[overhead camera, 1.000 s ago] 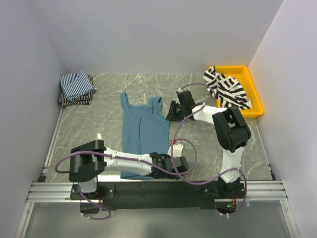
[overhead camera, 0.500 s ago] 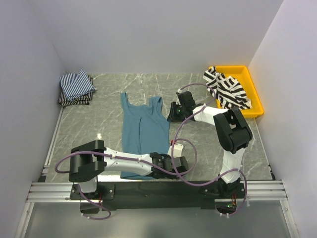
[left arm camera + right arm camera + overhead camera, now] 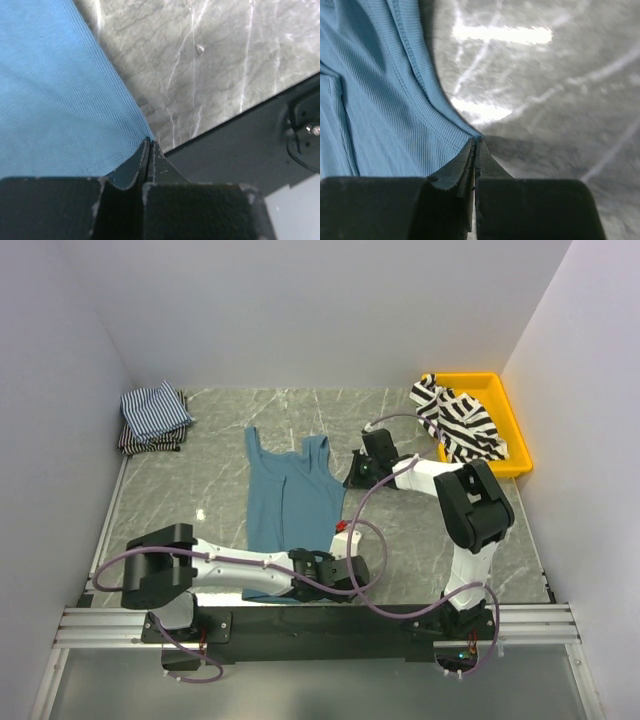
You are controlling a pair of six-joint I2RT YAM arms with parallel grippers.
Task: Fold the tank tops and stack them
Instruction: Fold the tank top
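A plain teal-blue tank top [image 3: 290,495] lies flat in the middle of the table, straps toward the back. My left gripper [image 3: 338,540] is at its near right corner. In the left wrist view its jaws are shut on the hem corner of the teal-blue tank top [image 3: 60,95]. My right gripper [image 3: 352,475] is at the top's right side edge, below the armhole, with its jaws shut on the seam of the teal-blue tank top [image 3: 380,100]. A black-and-white striped tank top [image 3: 458,420] lies crumpled over the yellow tray [image 3: 510,400]. Folded finely striped tank tops [image 3: 153,415] are stacked at the back left.
The table is grey marble with white walls on three sides. The black front rail [image 3: 240,150] runs just beyond the near hem. A cable loops between the two arms near the teal-blue top's right edge.
My right gripper has shut on the side edge of the teal-blue tank top. The left arm has shifted slightly left and still holds the hem corner.
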